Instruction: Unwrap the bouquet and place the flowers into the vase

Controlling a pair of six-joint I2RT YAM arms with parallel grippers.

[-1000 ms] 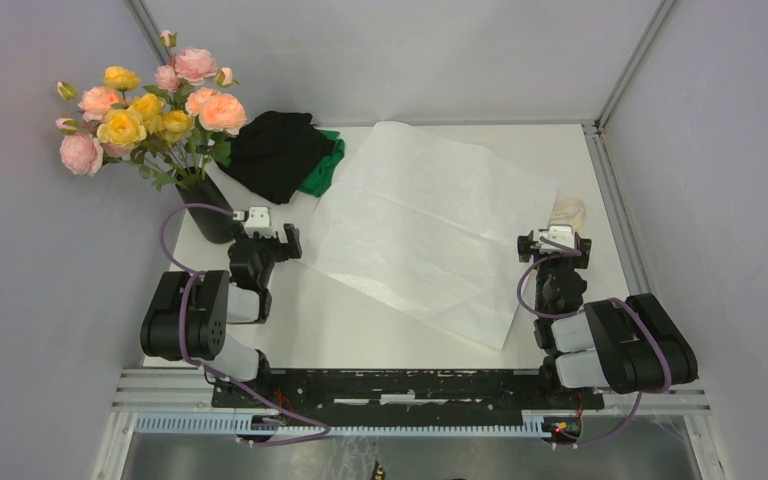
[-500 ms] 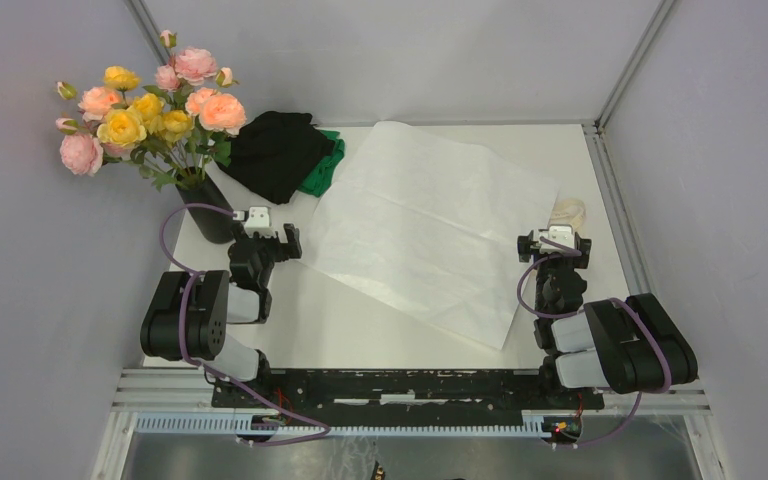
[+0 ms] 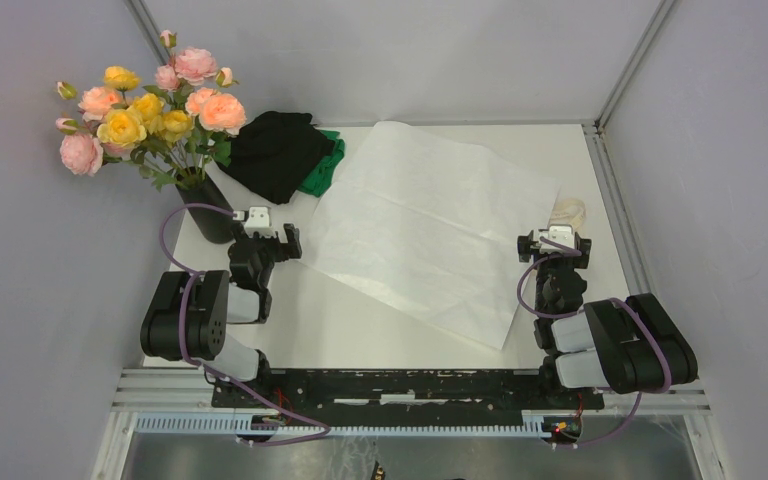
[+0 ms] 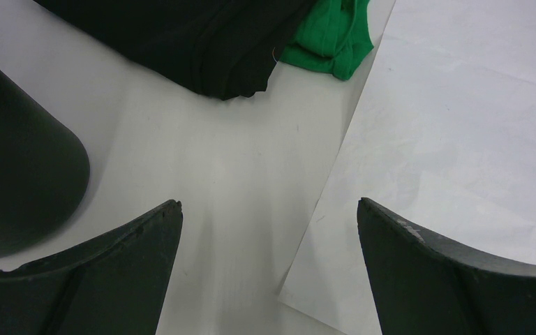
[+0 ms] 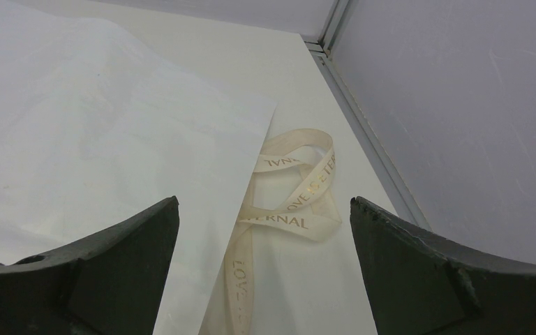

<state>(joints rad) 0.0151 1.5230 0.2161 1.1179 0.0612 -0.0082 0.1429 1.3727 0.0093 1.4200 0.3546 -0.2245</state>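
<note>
Reads as the closing step, not the middle of the job; shows the flowers (image 3: 150,105) standing upright in the vase (image 3: 210,212) at the far-left corner of the table (image 3: 360,330), heads fanned out above the rim. Shows the white paper sheet (image 3: 430,225) spread flat across the middle, well apart from the blooms; shows the cream ribbon (image 5: 296,195) lying loose just off the sheet's right edge, near the table's right side. Counts the unwrapping as done on that evidence, and the placing too. Leaves the black-and-green cloth heap (image 3: 278,152) at the far side, between vase and sheet, no part of the task.

Finds the left gripper (image 4: 269,204) low over bare table, fingers spread as wide as they go with nothing between them, vase just to its left, a corner of the sheet just to its right. Finds the right gripper (image 5: 264,199) likewise gaping and empty, aimed at the ribbon and the sheet's edge, touching neither.

Cannot confirm from above that every stem sits fully down inside, with the vase's mouth hidden under leaves; probably so.

Calls for little next: most likely both arms just staying still, already drawn back near their bases. Calls for care on the left side only; tall, narrow, top-heavy vase close by, so better to keep that arm still than to swing it leftward.
</note>
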